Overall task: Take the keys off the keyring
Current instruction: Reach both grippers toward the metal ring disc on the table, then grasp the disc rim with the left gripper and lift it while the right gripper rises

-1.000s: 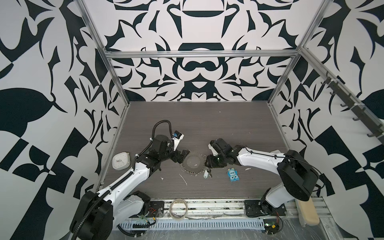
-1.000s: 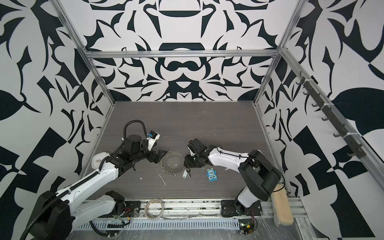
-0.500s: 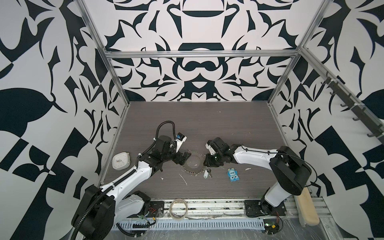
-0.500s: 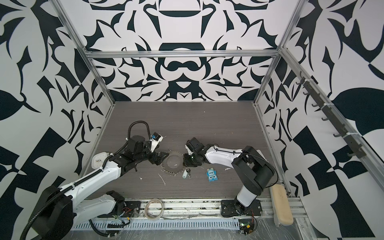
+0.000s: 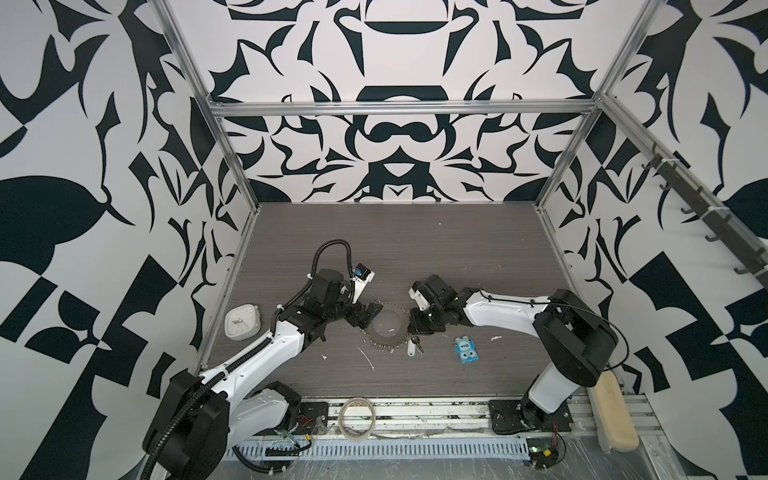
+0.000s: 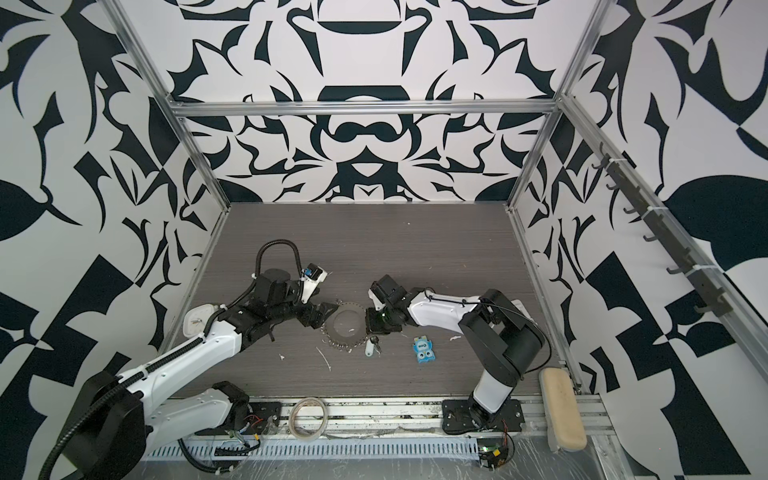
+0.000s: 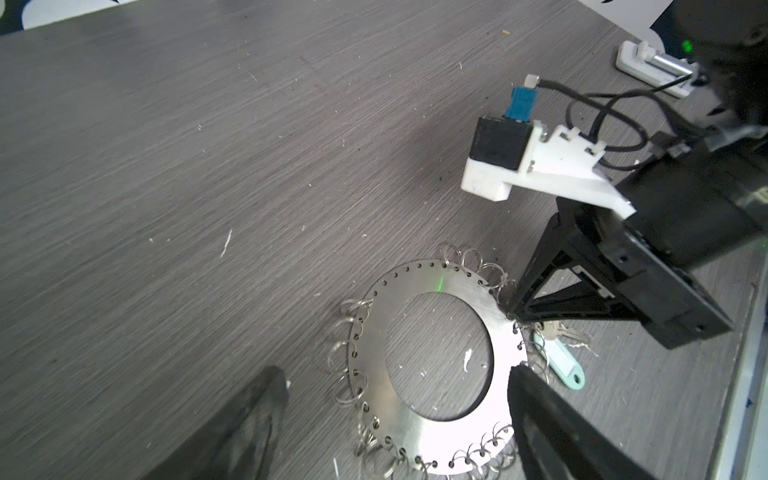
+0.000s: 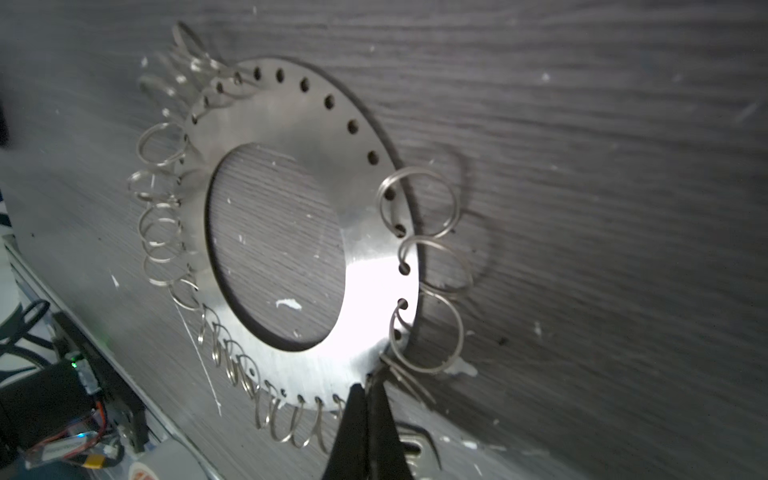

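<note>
The keyring (image 5: 387, 338) (image 6: 332, 328) is a flat grey disc with a big hole, lying on the table, its rim hung with small split rings. The keys (image 5: 411, 347) (image 6: 368, 347), a pale green fob with a small silver key, lie at its near-right edge, also visible in the left wrist view (image 7: 559, 365). My right gripper (image 5: 412, 328) (image 8: 368, 384) is shut at the disc's right rim (image 8: 291, 120), its tips pinching a split ring there. My left gripper (image 5: 368, 314) (image 7: 395, 390) is open, low at the disc's left side, one finger (image 7: 536, 411) over the rim.
A blue cartoon-faced packet (image 5: 466, 349) lies right of the keys. A white square clock (image 5: 242, 324) sits by the left wall. A tape roll (image 5: 358, 422) rests on the front rail, a beige pad (image 5: 613, 419) at the front right. White scraps (image 5: 368, 357) dot the table.
My right gripper has closed at the disc's rim. My left gripper has moved right, up to the disc's left side, still open.
</note>
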Controlling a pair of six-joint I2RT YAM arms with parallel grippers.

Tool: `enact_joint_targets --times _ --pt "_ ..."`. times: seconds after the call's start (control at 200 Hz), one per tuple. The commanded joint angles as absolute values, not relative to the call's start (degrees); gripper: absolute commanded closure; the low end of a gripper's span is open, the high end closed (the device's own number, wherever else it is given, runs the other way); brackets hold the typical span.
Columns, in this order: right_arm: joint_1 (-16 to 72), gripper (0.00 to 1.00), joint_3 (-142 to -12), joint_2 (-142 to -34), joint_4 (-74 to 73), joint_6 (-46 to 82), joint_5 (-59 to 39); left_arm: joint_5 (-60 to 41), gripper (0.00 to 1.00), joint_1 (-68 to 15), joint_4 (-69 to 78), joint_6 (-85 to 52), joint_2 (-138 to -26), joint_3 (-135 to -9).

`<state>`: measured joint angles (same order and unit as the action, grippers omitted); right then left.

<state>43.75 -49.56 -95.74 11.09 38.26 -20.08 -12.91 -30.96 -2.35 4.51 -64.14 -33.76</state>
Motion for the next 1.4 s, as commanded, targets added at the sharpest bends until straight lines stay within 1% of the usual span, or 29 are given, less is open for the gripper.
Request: enact_joint_targets --times 0.0,0.1,0.18,0.19,0.2,0.285,0.415,0.54,0.725,0.805,0.89,1.055,1.15,1.225,1.395 --pt "43.95 1.00 -51.62 -93.13 12.37 35.39 -19.75 -14.54 0.14 -31.29 -3.34 5.83 -63.48 -34.97" --pt "43.95 1.00 -53.50 -90.33 14.95 28.52 -19.58 -18.89 0.14 -31.33 -3.69 8.38 -62.65 -35.40" --pt "44.03 1.00 -55.11 -87.74 16.38 20.82 -18.86 -25.68 0.14 -31.29 -3.70 12.03 -61.38 -35.72" --pt "43.97 1.00 -55.22 -87.46 16.40 19.84 -18.71 -26.57 0.17 -31.29 -3.63 12.65 -61.18 -35.71" --pt "43.95 1.00 -55.27 -86.97 16.25 19.24 -18.45 -27.23 0.18 -31.29 -3.52 13.07 -60.93 -35.69" --pt "43.99 1.00 -54.06 -83.32 12.20 10.27 -20.16 -30.51 0.22 -31.29 -2.72 15.52 -58.99 -36.22" --pt "43.97 1.00 -56.09 -81.02 11.22 -0.60 -20.49 -32.24 0.27 -31.29 -4.78 19.05 -56.34 -38.82" --pt "43.76 1.00 -58.41 -81.18 11.13 -12.08 -24.51 -33.82 0.30 -31.29 -6.80 21.84 -55.12 -41.01" --pt "42.09 1.00 -66.25 -83.76 19.74 -26.21 -31.20 -34.63 0.44 -31.29 -8.83 26.04 -54.50 -41.43" --pt "40.56 1.00 -68.47 -84.29 21.54 -29.53 -34.94 -35.17 0.52 -31.21 -7.37 27.05 -54.06 -40.10" --pt "38.84 1.00 -69.16 -84.23 21.44 -31.55 -38.89 -37.13 0.57 -30.73 -3.68 26.48 -53.31 -38.24" --pt "36.43 1.00 -69.38 -82.78 19.50 -34.75 -44.34 -40.25 0.60 -29.58 3.14 25.68 -52.20 -35.33" --pt "36.18 1.00 -70.36 -82.36 19.67 -36.43 -46.77 -42.42 0.69 -29.02 6.06 25.45 -53.21 -35.42" --pt "36.20 1.00 -71.79 -82.40 20.90 -37.79 -48.26 -43.85 0.73 -28.66 6.84 25.27 -54.62 -36.77" --pt "36.18 1.00 -73.91 -81.66 21.80 -39.32 -50.35 -46.21 0.77 -28.15 5.81 27.52 -57.47 -40.07"
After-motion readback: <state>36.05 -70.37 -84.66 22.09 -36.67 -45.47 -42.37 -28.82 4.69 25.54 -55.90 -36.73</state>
